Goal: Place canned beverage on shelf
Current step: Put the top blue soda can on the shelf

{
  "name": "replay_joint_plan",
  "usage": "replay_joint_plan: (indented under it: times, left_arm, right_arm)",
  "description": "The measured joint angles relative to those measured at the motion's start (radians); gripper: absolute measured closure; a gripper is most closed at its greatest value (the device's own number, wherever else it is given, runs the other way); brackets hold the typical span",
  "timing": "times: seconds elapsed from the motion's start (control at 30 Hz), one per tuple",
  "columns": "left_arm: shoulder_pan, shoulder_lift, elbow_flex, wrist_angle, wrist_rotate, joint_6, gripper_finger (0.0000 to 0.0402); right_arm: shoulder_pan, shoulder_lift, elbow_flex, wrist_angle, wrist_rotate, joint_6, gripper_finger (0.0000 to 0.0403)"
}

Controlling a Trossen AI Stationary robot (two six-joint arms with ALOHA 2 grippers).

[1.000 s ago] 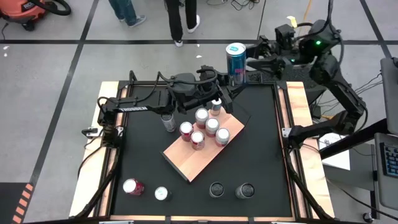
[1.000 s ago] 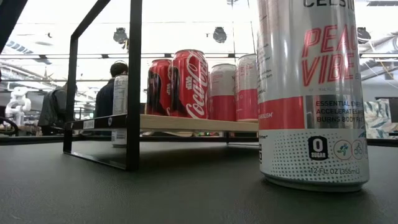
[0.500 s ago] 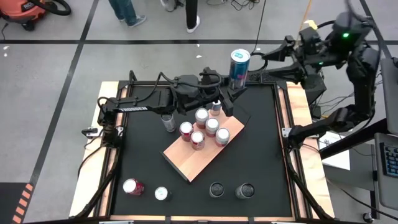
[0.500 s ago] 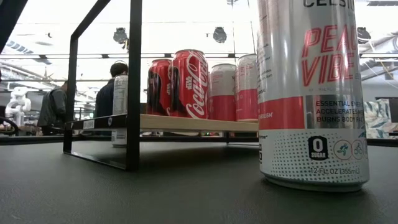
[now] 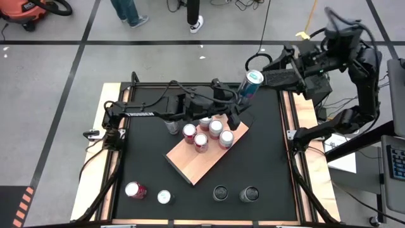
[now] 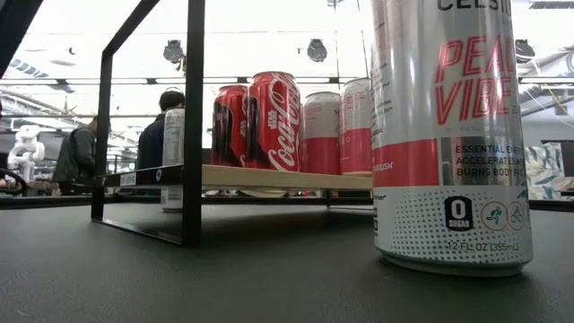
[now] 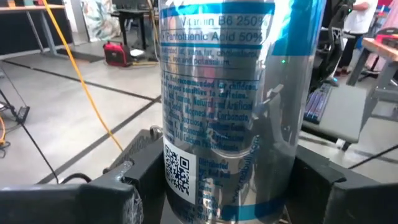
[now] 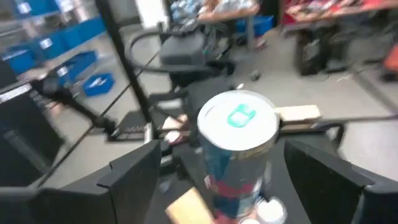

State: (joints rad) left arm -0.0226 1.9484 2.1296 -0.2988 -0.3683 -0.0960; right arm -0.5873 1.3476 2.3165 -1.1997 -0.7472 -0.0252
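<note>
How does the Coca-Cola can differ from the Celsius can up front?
The Coca-Cola can is red and stands on the wooden shelf; the Celsius can is silver with pink lettering and stands on the black tabletop. The Celsius can is close to the low camera, the Coca-Cola can farther back. Both are upright.

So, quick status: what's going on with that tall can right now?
Left pincer shut on tall can, tilted, near table's far edge. Right pincer open, beside it. Shelf: far end crowded with cans.
</note>
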Motion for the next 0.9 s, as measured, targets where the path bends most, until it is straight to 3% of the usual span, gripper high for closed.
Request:
replay_joint_plan:
  times: [0.73,0.9]
  left_arm:
    - [-0.003,0.042,0.000,-0.050,0.099,-0.002,0.0159]
    - [-0.004,0.042,0.000,-0.061,0.107,-0.001,0.0159]
  right_arm:
    - [0.116,0.091,-0.001,-0.200,0.046,-0.179,0.0085]
    - [0.167,0.110,-0.002,-0.214,0.150,-0.189,0.0085]
